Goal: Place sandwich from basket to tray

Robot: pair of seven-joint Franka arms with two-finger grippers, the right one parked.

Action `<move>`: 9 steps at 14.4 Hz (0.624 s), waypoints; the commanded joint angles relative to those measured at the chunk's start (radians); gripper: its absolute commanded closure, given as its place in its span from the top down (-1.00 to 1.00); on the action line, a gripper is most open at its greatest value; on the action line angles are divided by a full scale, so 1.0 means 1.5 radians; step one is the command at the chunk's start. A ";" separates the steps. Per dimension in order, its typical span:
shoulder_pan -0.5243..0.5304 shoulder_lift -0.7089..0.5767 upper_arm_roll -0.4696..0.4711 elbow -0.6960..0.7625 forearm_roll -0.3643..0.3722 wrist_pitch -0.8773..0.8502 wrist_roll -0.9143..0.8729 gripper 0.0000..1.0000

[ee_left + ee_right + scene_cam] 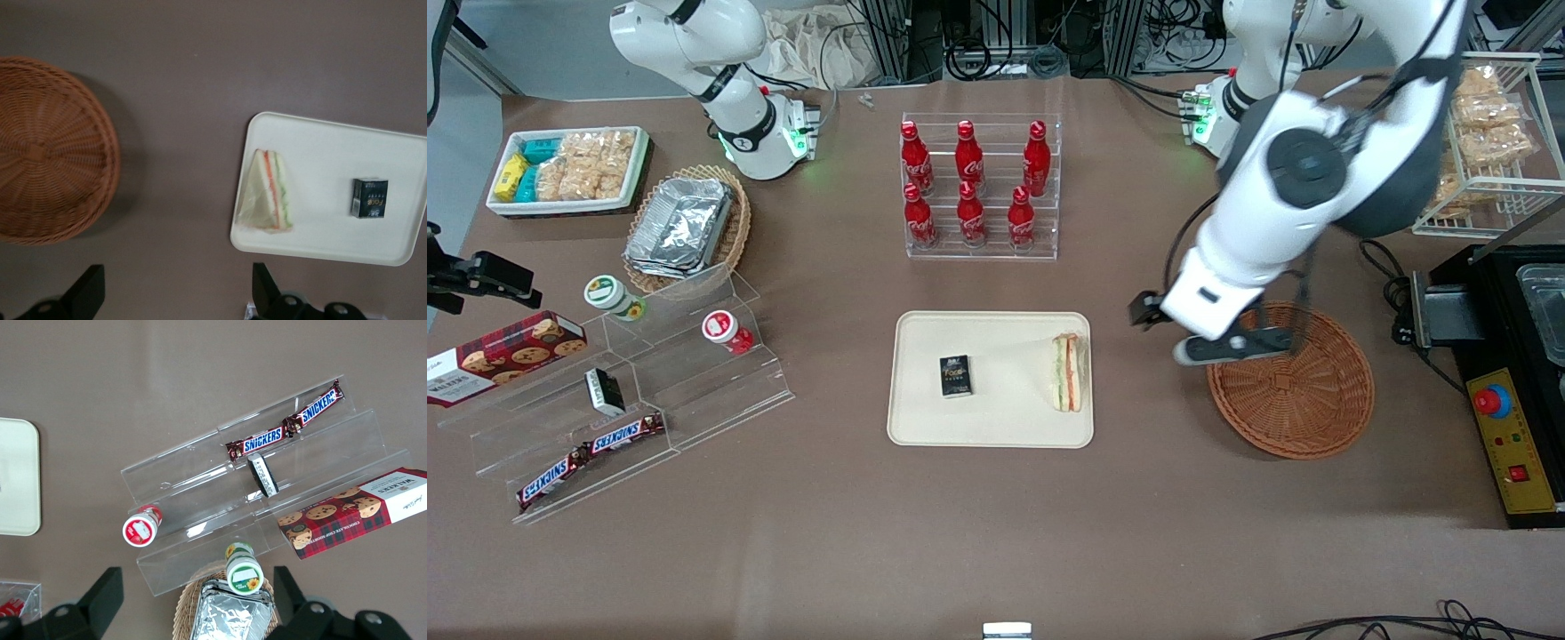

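The sandwich [1067,372] lies on the tray [925,427], close to the tray's edge that faces the working arm's end of the table [996,551], with its green and orange-red filling layers showing in the wrist view [270,193]. The pincer [1232,347] hangs above the table over the rim of the basket [1303,400], on the side of the basket nearest the tray, well apart from the sandwich. Its 2 fingers [87,290] stand spread wide with nothing between them, so it is open and carries nothing. A strip of bare brown table separates the basket [47,153] from the tray [400,160]; nothing lies in that strip. The basket holds nothing.

On the tray, beside the sandwich and toward the parked arm's end, lies 1 small dark box [955,375], apart from the sandwich and seen too in the wrist view [370,198]. Farther from the front camera than the tray stands a clear rack [983,244] with 6 red bottles [970,213] in 2 rows. Toward the parked arm's end sits a clear stepped stand [694,391] carrying 2 Snickers bars [591,458], 2 small jars [609,295] and a small black item. A red biscuit box [503,354] lies on it too.
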 commanded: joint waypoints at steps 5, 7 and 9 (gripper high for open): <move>0.117 -0.096 0.009 0.043 -0.016 -0.173 0.113 0.99; 0.100 -0.128 0.057 0.030 -0.015 -0.216 0.141 0.99; 0.102 -0.160 0.062 0.008 -0.013 -0.217 0.148 0.99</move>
